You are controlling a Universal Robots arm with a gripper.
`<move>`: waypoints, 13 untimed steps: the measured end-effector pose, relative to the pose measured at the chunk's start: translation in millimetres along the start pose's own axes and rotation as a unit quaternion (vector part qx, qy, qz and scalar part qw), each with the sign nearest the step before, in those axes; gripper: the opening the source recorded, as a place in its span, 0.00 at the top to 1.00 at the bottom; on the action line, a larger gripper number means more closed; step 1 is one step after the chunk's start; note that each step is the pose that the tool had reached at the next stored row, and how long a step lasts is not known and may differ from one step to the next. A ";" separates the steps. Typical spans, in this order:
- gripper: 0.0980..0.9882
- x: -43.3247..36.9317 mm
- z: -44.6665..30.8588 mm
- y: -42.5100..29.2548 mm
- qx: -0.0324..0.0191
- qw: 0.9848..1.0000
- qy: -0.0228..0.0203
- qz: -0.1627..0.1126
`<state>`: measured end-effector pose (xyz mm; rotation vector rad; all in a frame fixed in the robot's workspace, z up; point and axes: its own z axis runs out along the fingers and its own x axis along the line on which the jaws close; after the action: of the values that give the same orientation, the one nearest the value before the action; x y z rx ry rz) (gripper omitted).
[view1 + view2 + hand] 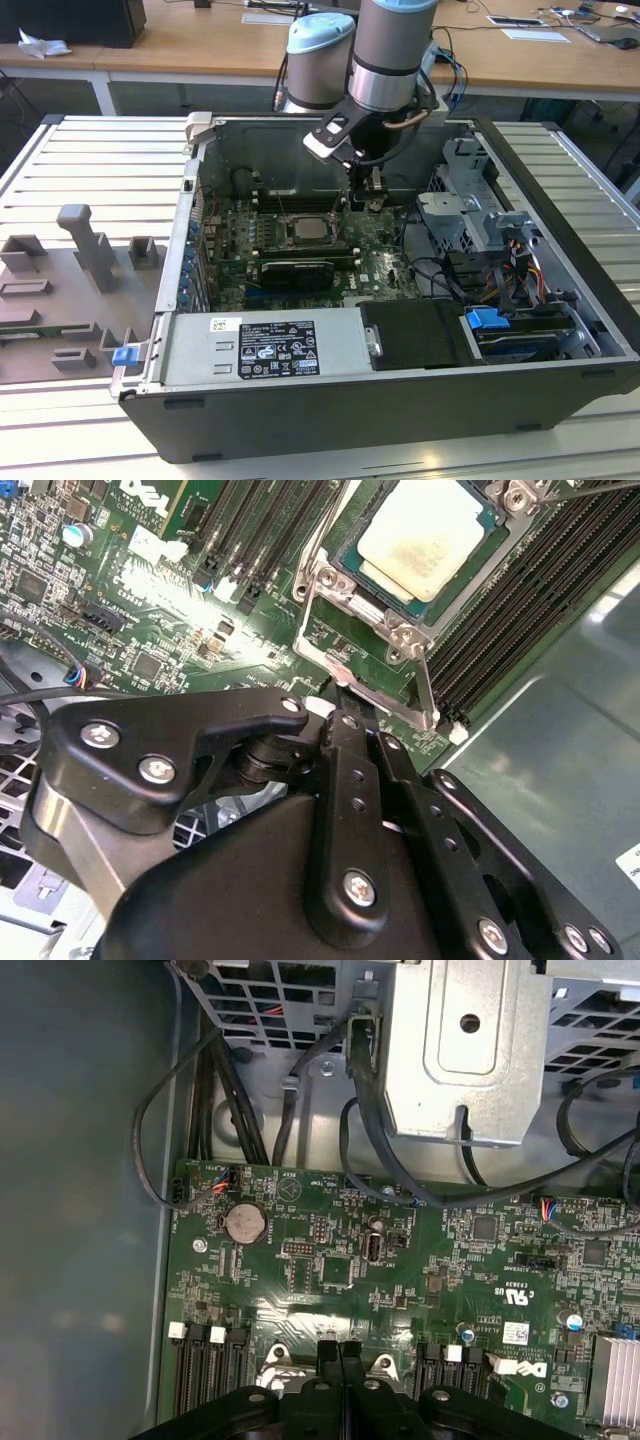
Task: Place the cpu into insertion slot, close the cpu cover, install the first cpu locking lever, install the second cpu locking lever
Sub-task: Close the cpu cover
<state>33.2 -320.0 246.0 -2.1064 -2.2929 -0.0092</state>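
Slatted metal table (80, 160) carrying an open computer case (560, 190). Item: cpu (430, 535), lying flat in the insertion slot (290, 240), with the cpu cover (400, 635) apparently sitting down around it. Gripper (340, 1355) hovering just beside the slot, fingers pressing together, nothing visibly between them. Handling: chip looking light, rigid and probably fragile underneath; likely best taken by its edges.

An open computer case (300, 425) lies on a slatted table (90, 170), a grey fixture tray (30, 355) at the exterior view's left.
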 end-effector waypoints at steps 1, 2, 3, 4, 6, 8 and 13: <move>0.99 0.0 0.0 -0.4 0.000 1.000 0.000 0.000; 0.99 0.1 0.0 -0.9 0.000 1.000 0.000 0.000; 0.99 0.1 0.0 -1.3 0.000 1.000 0.000 0.000; 0.99 0.1 0.0 -1.7 0.000 1.000 0.000 0.000; 0.99 0.2 0.1 -2.7 0.000 1.000 0.000 0.000; 0.99 0.3 0.1 -3.9 0.000 1.000 0.000 0.000; 0.99 0.6 0.1 -6.7 0.000 1.000 0.000 0.000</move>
<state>26.5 -320.0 246.0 -2.1063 -2.2929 -0.0092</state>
